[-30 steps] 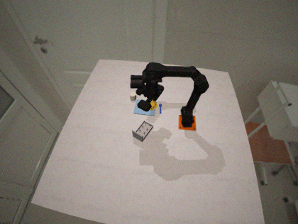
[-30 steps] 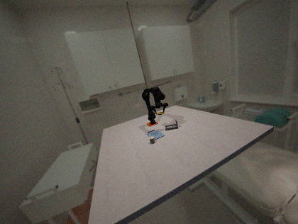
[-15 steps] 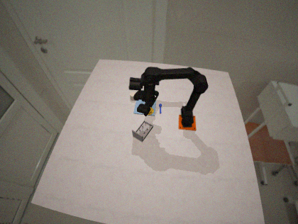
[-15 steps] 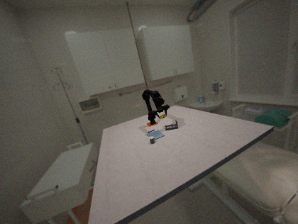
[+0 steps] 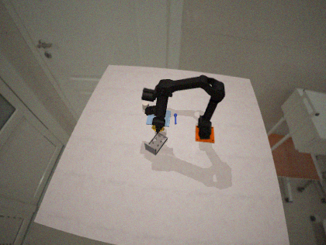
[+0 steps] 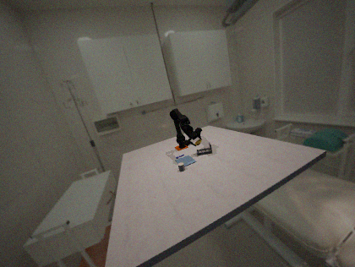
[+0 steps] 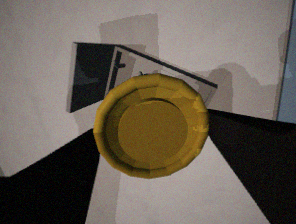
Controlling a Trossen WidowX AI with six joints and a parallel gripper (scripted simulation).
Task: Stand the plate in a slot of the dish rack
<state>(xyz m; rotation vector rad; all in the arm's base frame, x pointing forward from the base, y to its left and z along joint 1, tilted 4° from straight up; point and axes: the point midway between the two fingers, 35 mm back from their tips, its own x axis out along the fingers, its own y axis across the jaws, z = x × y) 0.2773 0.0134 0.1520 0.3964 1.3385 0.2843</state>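
The yellow plate (image 5: 154, 129) (image 6: 198, 143) (image 7: 152, 131) is held between the two black fingers of my gripper (image 7: 151, 125), which is shut on it. The wrist view shows the plate's round face, with a finger at its left and right edges. The plate is off the table, near the end of the dish rack away from its tall end wall. The grey dish rack (image 5: 150, 149) (image 6: 204, 152) (image 7: 90, 71) stands on the table. In the wrist view the plate hides much of the rack, and its slots cannot be made out there.
A light blue mat (image 5: 167, 119) (image 6: 186, 160) (image 7: 288, 95) lies beside the rack. A blue spoon-like thing (image 5: 175, 119) (image 6: 180, 156) lies near the mat. A small pale cup (image 5: 145, 105) (image 6: 181, 167) stands past the mat. The arm's orange base plate (image 5: 211, 138) is on the table.
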